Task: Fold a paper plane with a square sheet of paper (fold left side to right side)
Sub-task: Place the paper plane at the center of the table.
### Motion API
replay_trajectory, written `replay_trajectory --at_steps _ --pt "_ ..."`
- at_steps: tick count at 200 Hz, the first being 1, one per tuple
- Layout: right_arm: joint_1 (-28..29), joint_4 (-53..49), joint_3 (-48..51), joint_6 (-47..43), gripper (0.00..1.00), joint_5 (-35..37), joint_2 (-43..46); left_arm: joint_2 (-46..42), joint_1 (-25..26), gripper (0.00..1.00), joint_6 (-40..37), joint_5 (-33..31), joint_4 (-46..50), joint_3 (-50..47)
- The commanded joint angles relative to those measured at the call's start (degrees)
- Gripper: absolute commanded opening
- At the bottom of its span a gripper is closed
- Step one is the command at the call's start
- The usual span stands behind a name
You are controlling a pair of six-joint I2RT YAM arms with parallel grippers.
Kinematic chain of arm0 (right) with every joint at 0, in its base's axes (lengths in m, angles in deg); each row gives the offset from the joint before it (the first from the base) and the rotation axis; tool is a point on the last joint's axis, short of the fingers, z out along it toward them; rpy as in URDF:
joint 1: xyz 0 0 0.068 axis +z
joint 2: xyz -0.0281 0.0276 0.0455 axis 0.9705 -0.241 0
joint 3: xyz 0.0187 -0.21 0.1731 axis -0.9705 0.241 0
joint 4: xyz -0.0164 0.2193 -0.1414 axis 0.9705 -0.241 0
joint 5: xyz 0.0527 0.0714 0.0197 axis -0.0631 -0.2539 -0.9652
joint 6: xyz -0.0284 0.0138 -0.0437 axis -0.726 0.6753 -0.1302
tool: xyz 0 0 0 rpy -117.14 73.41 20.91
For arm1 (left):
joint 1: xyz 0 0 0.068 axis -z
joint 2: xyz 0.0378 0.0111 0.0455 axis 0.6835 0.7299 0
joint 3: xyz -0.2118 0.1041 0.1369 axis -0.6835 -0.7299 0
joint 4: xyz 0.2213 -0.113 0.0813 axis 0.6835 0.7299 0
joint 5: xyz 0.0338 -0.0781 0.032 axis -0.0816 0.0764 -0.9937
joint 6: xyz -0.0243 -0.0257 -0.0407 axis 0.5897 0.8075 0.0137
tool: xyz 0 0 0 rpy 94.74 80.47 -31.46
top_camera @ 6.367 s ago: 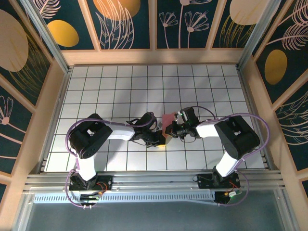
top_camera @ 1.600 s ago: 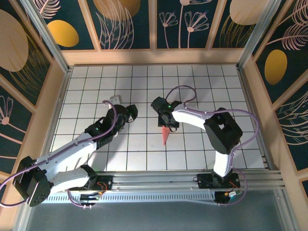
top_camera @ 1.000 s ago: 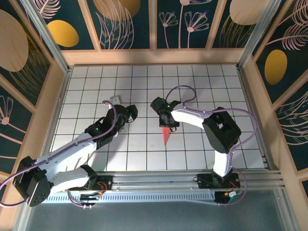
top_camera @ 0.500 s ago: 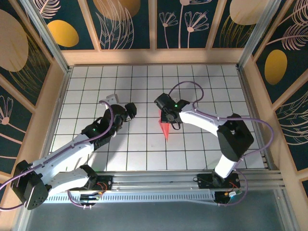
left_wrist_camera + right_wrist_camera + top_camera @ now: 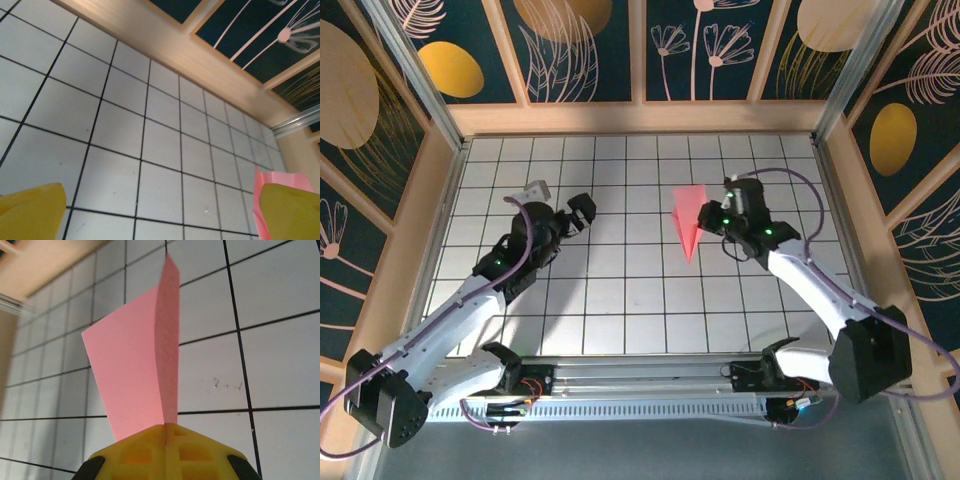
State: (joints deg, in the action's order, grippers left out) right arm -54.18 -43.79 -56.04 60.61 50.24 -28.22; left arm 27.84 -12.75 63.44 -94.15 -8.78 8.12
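The square sheet of paper now stands as a salmon-pink pointed paper plane (image 5: 687,222), held up off the tiled table right of centre, its tip pointing toward the near edge. My right gripper (image 5: 713,222) is shut on one edge of it. In the right wrist view the folded layers of the paper plane (image 5: 142,370) rise from between the closed yellow pads of the right gripper (image 5: 165,429). My left gripper (image 5: 560,198) hovers to the left, open and holding nothing. The left wrist view has the left gripper (image 5: 162,205) spread wide, and the paper plane (image 5: 263,187) peeks out behind the right fingertip (image 5: 292,212).
White tiles with black grid lines cover the table (image 5: 620,300). A wooden rim (image 5: 640,117) and patterned walls enclose it on three sides. Both arm bases sit on the metal rail (image 5: 640,380) at the near edge.
My right arm has lifted the paper plane off the tiles and carried it right and toward the back. The left gripper has opened wider and drawn back to the left.
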Motion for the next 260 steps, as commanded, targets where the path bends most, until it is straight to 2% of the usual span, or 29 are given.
replay_trajectory --at_steps 1,25,45,79,110,153,214,260 --pt "-4.94 12.51 5.16 2.94 0.00 -17.90 3.47 0.35 -4.58 0.98 2.29 14.28 -6.35 -1.46" --pt "-8.93 23.12 10.38 9.12 0.00 -28.88 4.43 2.94 -8.04 0.95 4.01 24.55 -10.93 -2.53" --pt "-9.85 32.47 14.02 14.51 0.00 -35.01 3.57 5.49 -8.40 0.90 5.08 30.40 -14.55 -2.76" --pt "-9.42 46.78 18.32 22.69 0.00 -40.70 -0.56 10.91 -8.39 0.75 7.15 41.64 -21.38 -2.78" --pt "-6.46 57.63 19.80 28.22 0.00 -42.82 -5.74 15.86 -7.88 0.66 9.24 49.26 -26.55 -2.84" --pt "-2.34 63.96 19.31 30.99 0.00 -41.33 -11.76 19.67 -4.57 0.59 9.92 50.93 -29.73 -2.23" --pt "0.38 63.59 17.42 30.70 0.00 -40.61 -14.74 21.24 -3.65 0.47 9.58 48.76 -28.44 -2.32" --pt "1.17 64.18 17.35 31.08 0.00 -40.27 -14.93 22.84 -2.87 0.43 9.32 48.73 -27.69 -1.66"
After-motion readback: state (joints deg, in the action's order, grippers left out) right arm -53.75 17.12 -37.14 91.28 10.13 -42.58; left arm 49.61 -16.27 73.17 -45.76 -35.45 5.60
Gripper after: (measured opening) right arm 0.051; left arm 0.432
